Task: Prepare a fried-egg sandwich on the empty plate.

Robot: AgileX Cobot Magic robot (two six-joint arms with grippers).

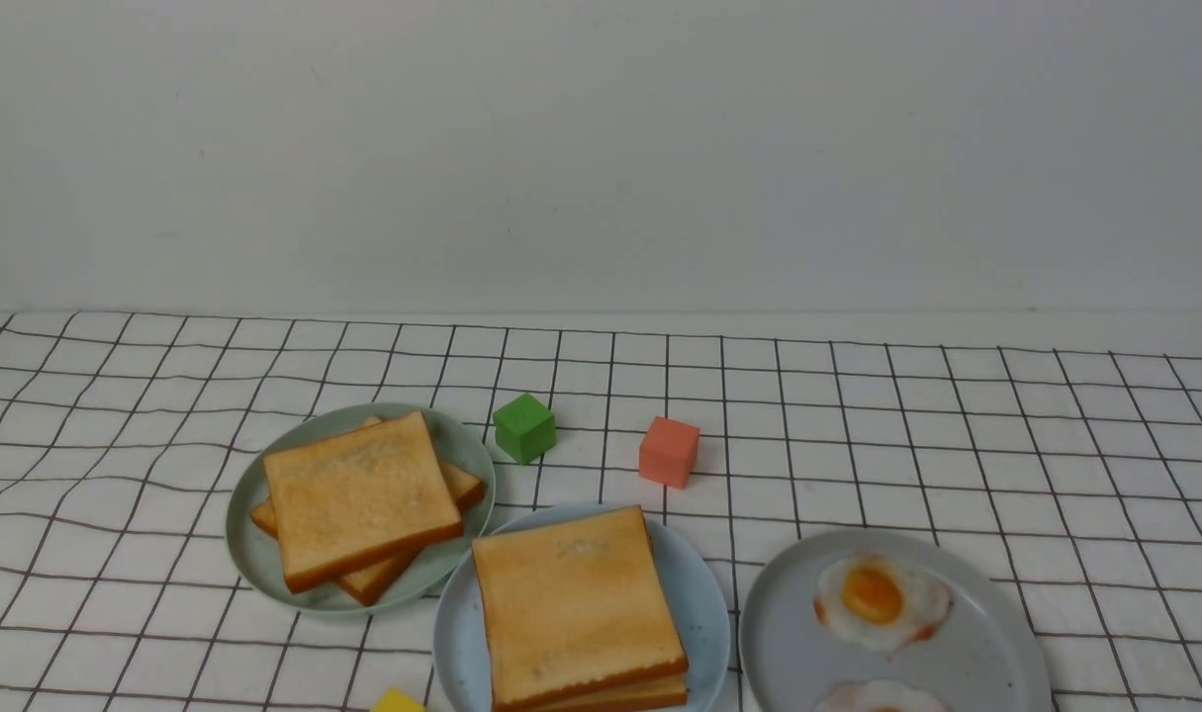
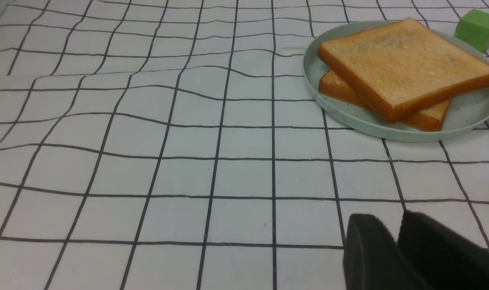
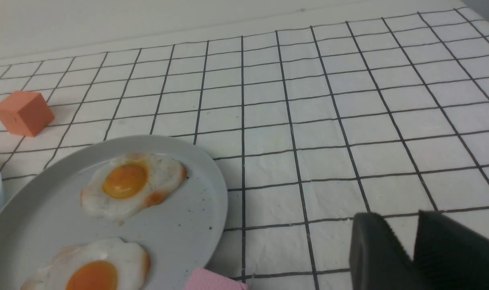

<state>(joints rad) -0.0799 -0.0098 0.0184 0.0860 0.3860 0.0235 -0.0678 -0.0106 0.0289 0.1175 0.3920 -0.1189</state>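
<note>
1. Front view: a white cloth (image 1: 957, 435) with a thin black grid, wrinkled toward the left, covers the table.
2. The light-blue plate (image 1: 704, 603), round, smooth and finely speckled, sits at 6 o'clock in the front view. On it lies the fried-egg sandwich (image 1: 576, 603): two square golden toast slices with darker crusts, stacked nearly flush.
3. At 8 o'clock, the pale green plate (image 1: 462, 440) touches the blue one and carries two loose toast slices (image 1: 358, 494), the top one twisted off the lower.
4. At 4 o'clock, the grey plate (image 1: 976, 653) holds two glossy fried eggs (image 1: 879, 598) with orange yolks and browned edges.
5. Matte cubes: a green cube (image 1: 523, 427) and a salmon cube (image 1: 669, 451) behind the plates, a yellow block (image 1: 397, 701) at the bottom edge, a pink block (image 3: 214, 282) beside the grey plate.
6. The left gripper (image 2: 397, 237), with dark matte pads, hangs over bare cloth with a narrow gap between its fingers, gripping nothing; the sandwich is outside its view.
7. The right gripper (image 3: 413, 237) is likewise slightly parted and empty, over cloth beside the egg plate, with only a sliver of the blue plate's rim in its view.
</note>
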